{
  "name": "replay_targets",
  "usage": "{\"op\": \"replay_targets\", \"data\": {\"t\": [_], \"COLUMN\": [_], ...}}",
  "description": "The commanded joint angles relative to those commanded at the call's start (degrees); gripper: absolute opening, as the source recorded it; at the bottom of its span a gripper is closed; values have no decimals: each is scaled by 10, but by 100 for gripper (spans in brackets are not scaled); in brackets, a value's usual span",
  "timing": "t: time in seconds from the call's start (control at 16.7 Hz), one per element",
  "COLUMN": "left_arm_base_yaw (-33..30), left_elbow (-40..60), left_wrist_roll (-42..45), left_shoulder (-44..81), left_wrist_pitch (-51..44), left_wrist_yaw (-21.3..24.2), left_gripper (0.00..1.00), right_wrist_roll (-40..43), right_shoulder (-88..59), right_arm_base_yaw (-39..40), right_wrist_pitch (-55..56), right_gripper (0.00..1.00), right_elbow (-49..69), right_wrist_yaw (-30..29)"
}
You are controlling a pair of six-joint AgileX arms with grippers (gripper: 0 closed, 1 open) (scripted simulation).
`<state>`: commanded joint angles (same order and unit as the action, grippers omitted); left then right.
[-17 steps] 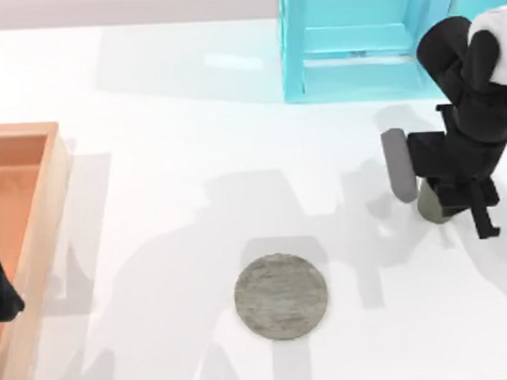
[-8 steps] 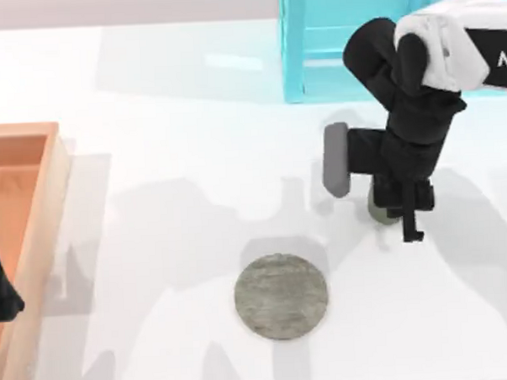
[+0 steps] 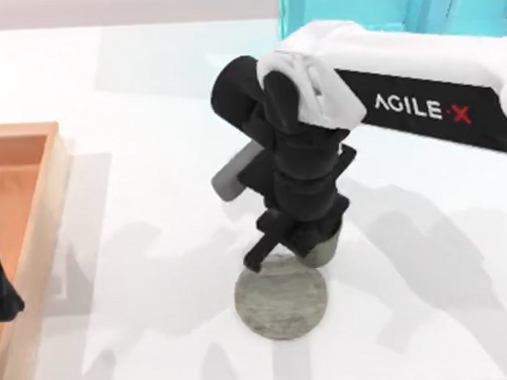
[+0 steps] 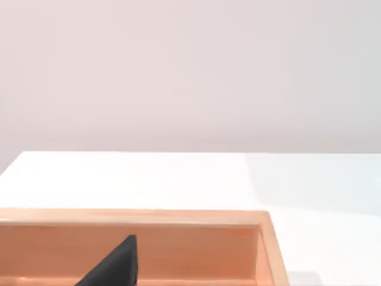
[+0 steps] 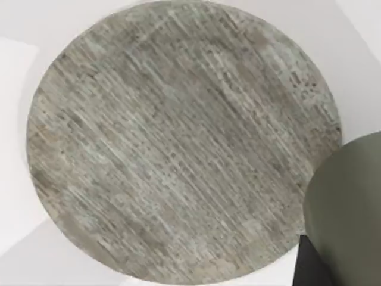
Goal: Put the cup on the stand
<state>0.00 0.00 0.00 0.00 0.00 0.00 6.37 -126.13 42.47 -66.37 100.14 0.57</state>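
Note:
My right gripper (image 3: 310, 240) is shut on the cup (image 3: 329, 246), a small olive-grey cylinder, and hangs just above the table. The cup sits at the far right rim of the stand (image 3: 281, 300), a flat round grey stone-textured disc near the table's front centre. In the right wrist view the stand (image 5: 178, 143) lies directly below, with the cup's wall (image 5: 351, 202) at its edge and a dark finger (image 5: 309, 269) beside it. My left gripper (image 3: 0, 285) is parked at the left edge over the orange tray.
An orange wooden tray (image 3: 50, 186) runs along the left side, and its rim (image 4: 149, 217) also crosses the left wrist view. A tall cyan cabinet (image 3: 355, 0) stands at the back right, behind the right arm.
My right arm has swung from the right side of the table toward the left and front, carrying the cup to the stand's edge. The left arm has not moved.

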Motion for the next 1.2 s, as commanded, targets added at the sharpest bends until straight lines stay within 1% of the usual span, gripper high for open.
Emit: {"op": "replay_targets", "data": {"t": [0.18,0.3,0.48,0.6,0.78,1.2], "left_arm_base_yaw": [0,0,0,0,0,0], "left_elbow": [0,0,0,0,0,0], "left_wrist_roll": [0,0,0,0,0,0], "left_shoulder": [0,0,0,0,0,0], "left_wrist_pitch": [0,0,0,0,0,0], "left_wrist_yaw": [0,0,0,0,0,0], "left_gripper": [100,100,100,100,100,100], "right_wrist_roll": [-193,-304,-437,-501,-552,-557], "right_shoulder": [-17,-24,-24,-20,-14,-15], "right_arm_base_yaw": [36,51,60,61,58,57], "right_wrist_pitch": [-36,-56,-75,-82,-86,-76], "right_gripper": [0,0,0,0,0,0], "right_elbow": [42,69,102,119,134,124], "right_wrist_yaw": [7,11,15,16,16,16]}}
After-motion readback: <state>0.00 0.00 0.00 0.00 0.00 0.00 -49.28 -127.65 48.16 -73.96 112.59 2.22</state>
